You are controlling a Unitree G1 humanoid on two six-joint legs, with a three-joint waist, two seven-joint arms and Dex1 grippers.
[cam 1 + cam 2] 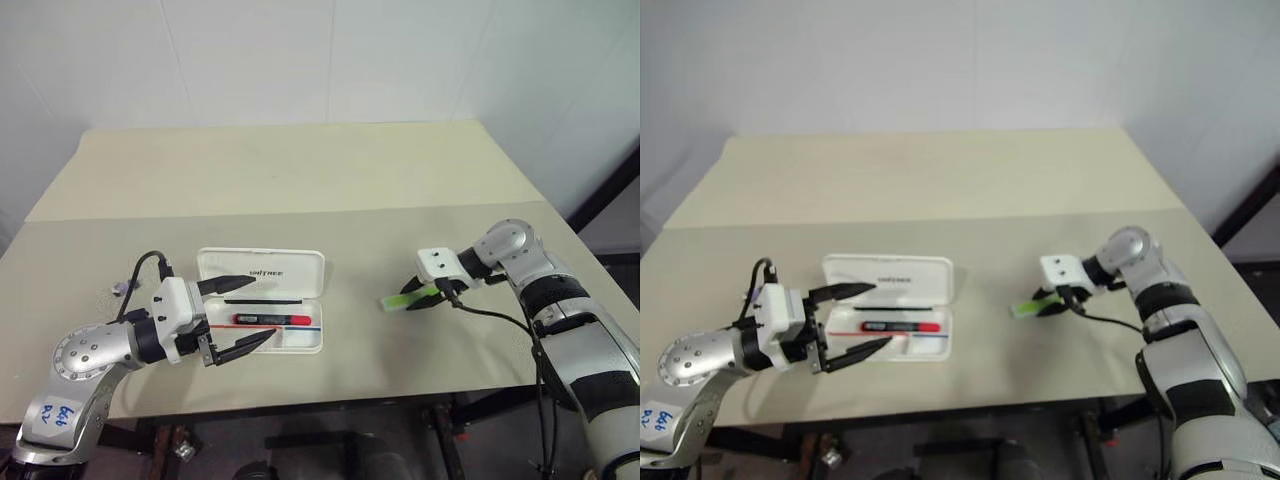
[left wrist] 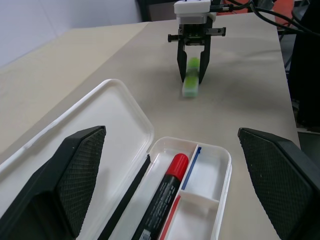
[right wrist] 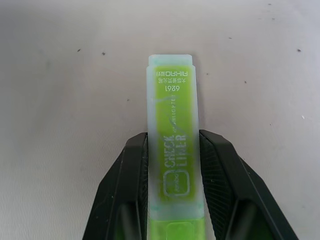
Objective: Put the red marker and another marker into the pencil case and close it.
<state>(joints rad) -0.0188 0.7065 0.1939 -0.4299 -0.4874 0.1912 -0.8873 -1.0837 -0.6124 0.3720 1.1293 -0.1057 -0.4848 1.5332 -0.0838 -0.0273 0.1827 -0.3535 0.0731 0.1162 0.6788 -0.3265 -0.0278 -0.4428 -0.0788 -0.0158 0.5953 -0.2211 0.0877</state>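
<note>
The white pencil case [image 1: 260, 266] lies open on the table at the left, lid folded back. Inside it lies the red marker [image 1: 270, 319], black-barrelled with a red end. My left gripper [image 1: 262, 308] hovers open over the case's left end, one finger above the lid and one above the tray's near edge. Further right on the table lies another marker [image 3: 172, 145], pale green and translucent. My right gripper [image 1: 425, 297] is shut on it, and both fingers [image 3: 130, 185] press its sides. The marker's free end [image 1: 390, 302] points left toward the case.
A thin black pen [image 1: 262, 298] and a thin red-and-blue stick [image 1: 300, 327] also lie in the case. A small purple scrap [image 1: 122, 289] sits near the table's left edge. A black cable [image 1: 500, 318] trails from my right wrist. Bare tabletop [image 1: 350, 310] separates case and green marker.
</note>
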